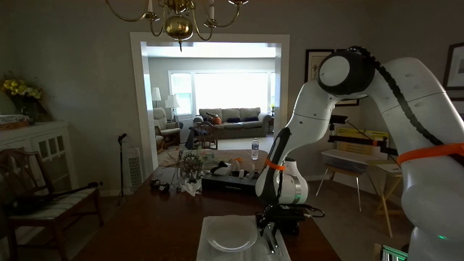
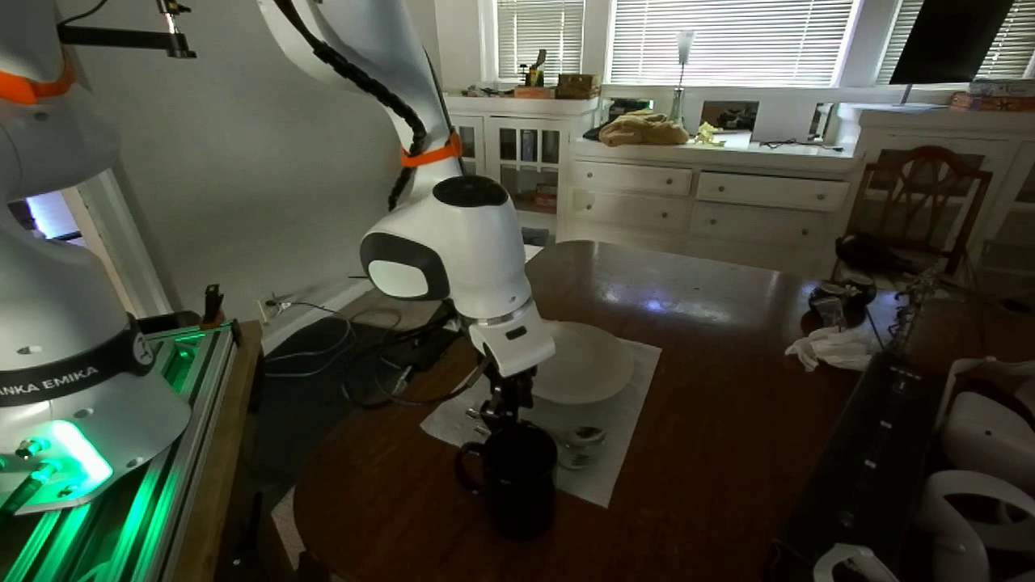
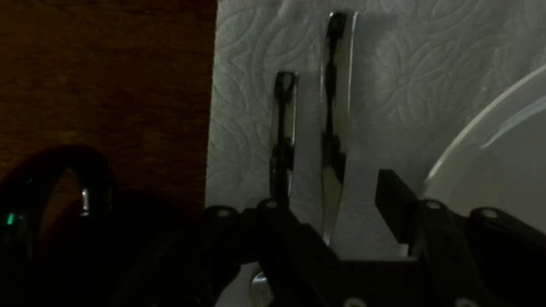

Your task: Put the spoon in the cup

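Two slim silvery utensils lie side by side on the white paper in the wrist view, a shorter one (image 3: 282,128) and a longer one (image 3: 337,98). The spoon is one of them; I cannot tell which. Their rounded ends show behind the cup (image 2: 521,485) in an exterior view. The cup is near-black, upright, with a handle (image 3: 91,179). My gripper (image 3: 337,209) is open and points down over the utensils. The longer utensil passes between its fingers; the left finger covers part of the shorter one. My gripper also shows in both exterior views (image 1: 267,228) (image 2: 505,408), partly behind the cup in one of them.
A white plate (image 1: 232,235) sits on the paper (image 2: 631,404) beside the utensils. A long black box (image 1: 228,184) with white objects lies further along the wooden table (image 2: 687,436). Dried flowers, crumpled tissue (image 2: 833,347) and a water bottle (image 1: 255,149) stand there too.
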Robot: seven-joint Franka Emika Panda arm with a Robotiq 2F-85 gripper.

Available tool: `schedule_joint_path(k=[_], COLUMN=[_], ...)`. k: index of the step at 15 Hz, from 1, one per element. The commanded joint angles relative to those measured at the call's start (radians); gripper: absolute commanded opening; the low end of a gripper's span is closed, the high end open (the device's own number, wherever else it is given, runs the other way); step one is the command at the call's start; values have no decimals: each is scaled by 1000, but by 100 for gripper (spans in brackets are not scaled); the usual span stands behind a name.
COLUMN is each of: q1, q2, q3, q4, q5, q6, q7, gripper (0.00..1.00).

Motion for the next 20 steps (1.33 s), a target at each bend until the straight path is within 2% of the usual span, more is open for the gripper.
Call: schedule_joint_path(k=[1, 6, 12, 15, 20], q1=[-31, -43, -43, -43, -46], q2=[27, 28, 15, -14, -47], q3=[32, 46, 50, 49, 52], q4=[7, 1, -10, -29, -53], q5=[-7, -6, -5, 3, 9], q6=[29, 39, 36, 27, 24], q7=[-29, -44, -55, -49, -43], gripper=[53, 43, 47, 54, 49])
